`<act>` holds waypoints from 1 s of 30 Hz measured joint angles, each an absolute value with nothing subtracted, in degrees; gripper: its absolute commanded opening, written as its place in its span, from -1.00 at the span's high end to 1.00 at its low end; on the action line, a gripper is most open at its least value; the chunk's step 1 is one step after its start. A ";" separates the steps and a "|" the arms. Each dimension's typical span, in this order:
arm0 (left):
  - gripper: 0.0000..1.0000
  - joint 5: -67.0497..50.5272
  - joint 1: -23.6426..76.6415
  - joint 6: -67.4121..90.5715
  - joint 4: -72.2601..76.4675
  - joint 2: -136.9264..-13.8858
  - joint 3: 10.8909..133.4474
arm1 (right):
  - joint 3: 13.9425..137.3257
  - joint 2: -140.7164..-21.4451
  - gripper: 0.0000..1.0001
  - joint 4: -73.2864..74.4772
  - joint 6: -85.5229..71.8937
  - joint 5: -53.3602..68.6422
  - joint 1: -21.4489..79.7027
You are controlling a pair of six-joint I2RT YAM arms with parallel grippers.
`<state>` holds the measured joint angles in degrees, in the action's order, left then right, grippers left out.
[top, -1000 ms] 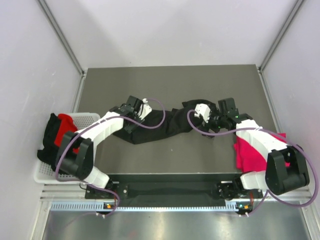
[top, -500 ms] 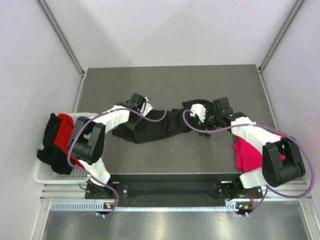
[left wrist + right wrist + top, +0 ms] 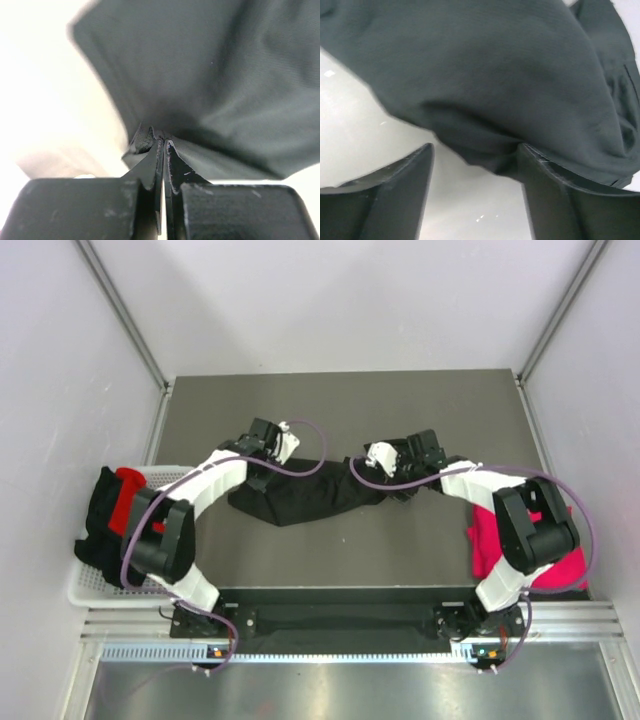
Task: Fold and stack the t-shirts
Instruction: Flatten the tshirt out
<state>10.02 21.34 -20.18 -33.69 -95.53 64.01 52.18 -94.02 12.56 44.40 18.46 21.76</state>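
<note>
- Nearest you, nothing has moved in the last second. The pink t-shirt lies crumpled at 4 o'clock beside the right arm's base, and the black and red tees are heaped over the white wire basket at 8 o'clock.
- The change is at mid-table. The right arm has swung in toward 9 o'clock, and the left wrist has drawn slightly toward 10 o'clock. Between them, the black t-shirt has stayed almost where it was, its shape little changed.
- My reading is that this garment is about as spread as it was. You are repositioning it rather than folding it, and no fold or stack has been started.
- The left gripper has its fingers pinched together on a gathered ridge at the shirt's 9 o'clock end. The cloth fans out beyond the tips, so that grip looks firm.
- The right gripper has its fingers spread wide. A bulge of the same shirt, at its 3 o'clock end, hangs between them and brushes the right-hand finger, but nothing is clamped.
- Farther out, toward 12 o'clock, the dark table runs to the back wall.
</note>
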 measured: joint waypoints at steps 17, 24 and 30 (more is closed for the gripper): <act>1.00 5.41 20.32 -21.04 -42.24 -63.88 65.08 | 55.35 -64.34 0.95 21.19 42.00 10.59 22.11; 1.00 -6.33 16.82 -22.06 -51.51 -58.98 75.26 | 58.48 -50.50 0.93 35.64 43.81 16.84 17.74; 1.00 -9.61 15.84 -23.05 -52.97 -59.00 84.12 | 58.06 -49.19 0.99 43.31 44.45 20.64 15.79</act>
<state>-9.61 15.84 -23.05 -52.97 -59.00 84.12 58.06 -49.19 43.31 44.45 20.64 15.79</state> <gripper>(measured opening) 0.011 0.032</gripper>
